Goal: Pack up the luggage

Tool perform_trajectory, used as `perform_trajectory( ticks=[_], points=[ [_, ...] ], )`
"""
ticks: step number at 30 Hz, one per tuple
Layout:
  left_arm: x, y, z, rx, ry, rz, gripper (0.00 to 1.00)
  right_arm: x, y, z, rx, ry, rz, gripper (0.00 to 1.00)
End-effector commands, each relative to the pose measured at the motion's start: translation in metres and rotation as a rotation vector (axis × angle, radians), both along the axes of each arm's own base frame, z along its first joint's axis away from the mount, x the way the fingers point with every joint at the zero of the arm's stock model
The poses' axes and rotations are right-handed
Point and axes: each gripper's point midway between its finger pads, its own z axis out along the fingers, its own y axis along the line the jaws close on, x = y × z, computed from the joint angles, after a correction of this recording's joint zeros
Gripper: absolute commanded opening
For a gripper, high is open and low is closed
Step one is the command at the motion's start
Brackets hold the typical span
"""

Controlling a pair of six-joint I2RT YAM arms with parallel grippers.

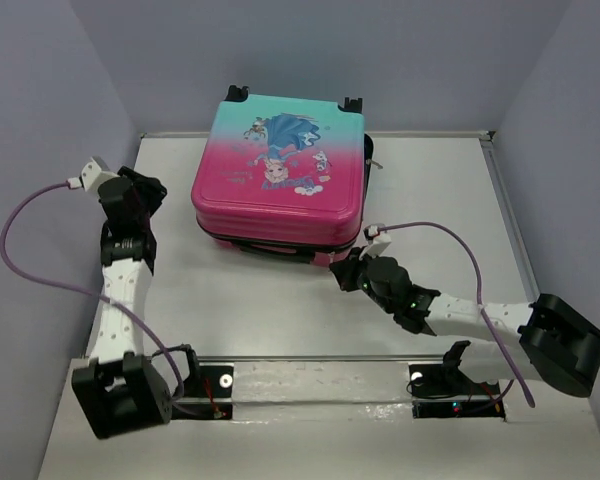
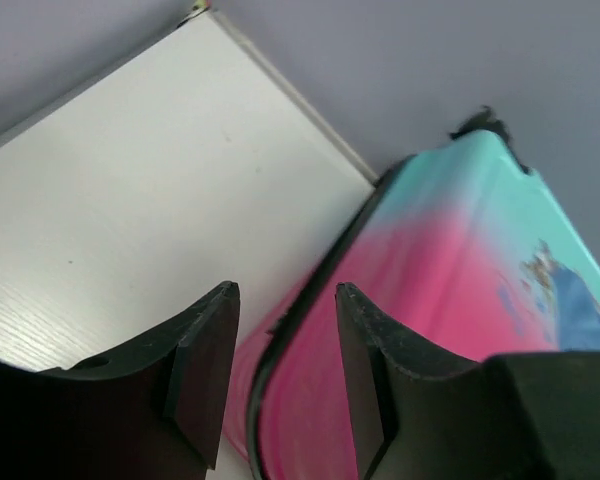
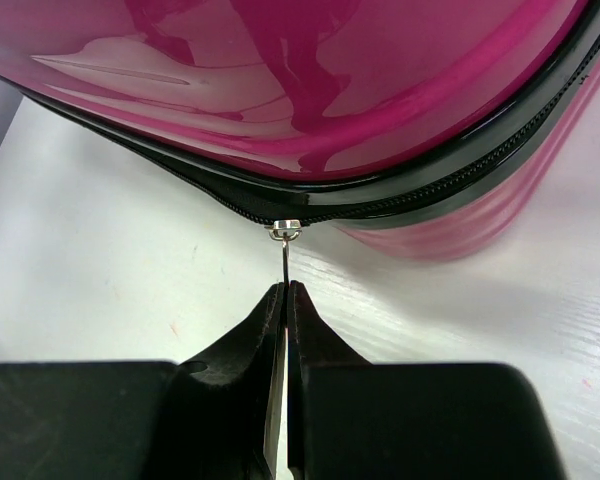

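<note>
Luggage [image 1: 280, 170], one piece, lies flat far-middle on the desk [image 1: 240, 310]; its printed lettering is unreadable. Right hand [image 3: 283, 292] pinches the zipper pull [image 3: 284, 258]; left hand [image 2: 285, 300] is open at its left edge.

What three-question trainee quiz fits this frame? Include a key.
1. True or false: the luggage stands upright on its wheels.
2. The right gripper is shut on: A) the zipper pull B) a wheel C) a cable.
3. Fill in: the left gripper is ____ (open or shut).
Key: 1 false, it lies flat; 2 A; 3 open.
</note>
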Motion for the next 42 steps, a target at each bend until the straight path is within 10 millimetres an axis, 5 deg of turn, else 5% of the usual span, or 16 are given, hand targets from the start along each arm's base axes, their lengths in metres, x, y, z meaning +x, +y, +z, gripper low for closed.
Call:
perform_trajectory(
  ticks=[1,9,12,17,18,19,20,21,22,25,30,35,37,38,39,42],
  points=[
    [0.036,0.002,-0.026,-0.113,0.065,-0.105,0.53,-0.005,0.002,-0.005,-0.05,0.002,0.017,0.07],
    [0.075,-0.027,-0.093,-0.226,0.196,-0.201,0.52,-0.003,0.023,0.002,-0.084,-0.03,0.051,0.07],
    [0.078,-0.065,-0.109,-0.203,0.237,-0.286,0.52,-0.002,0.039,0.01,-0.105,-0.055,0.078,0.07],
    [0.057,-0.131,-0.105,-0.219,0.187,-0.426,0.52,-0.01,0.089,0.012,-0.146,-0.065,0.198,0.07],
    [0.051,-0.143,-0.104,-0.224,0.181,-0.458,0.52,-0.019,0.115,0.029,-0.121,-0.093,0.251,0.07],
    [0.042,-0.15,-0.102,-0.227,0.166,-0.483,0.52,-0.027,0.132,0.013,-0.166,-0.088,0.308,0.07],
    [0.037,-0.154,-0.1,-0.224,0.163,-0.5,0.52,-0.035,0.146,0.029,-0.146,-0.119,0.344,0.07],
    [0.032,-0.158,-0.1,-0.222,0.163,-0.518,0.52,-0.042,0.161,0.013,-0.186,-0.113,0.383,0.07],
    [0.024,-0.163,-0.102,-0.229,0.172,-0.55,0.52,-0.054,0.185,0.029,-0.178,-0.164,0.442,0.07],
    [0.01,-0.166,-0.09,-0.196,0.168,-0.606,0.52,-0.083,0.229,0.025,-0.159,-0.199,0.593,0.07],
    [-0.007,-0.168,-0.064,-0.153,0.144,-0.658,0.53,-0.102,0.272,0.007,-0.134,-0.214,0.696,0.07],
    [-0.01,-0.165,-0.045,-0.122,0.131,-0.659,0.57,-0.108,0.275,0.023,-0.056,-0.285,0.724,0.07],
    [-0.003,-0.162,-0.034,-0.125,0.11,-0.627,0.6,-0.111,0.248,0.009,-0.084,-0.267,0.711,0.07],
    [0.001,-0.16,-0.029,-0.122,0.101,-0.61,0.64,-0.117,0.231,0.041,-0.022,-0.29,0.702,0.07],
    [0.005,-0.158,-0.016,-0.112,0.072,-0.601,0.74,-0.108,0.196,0.016,-0.054,-0.233,0.676,0.07],
    [0.021,-0.148,0.003,-0.079,0.04,-0.538,0.93,-0.113,0.141,0.041,-0.045,-0.205,0.668,0.07]
  ],
)
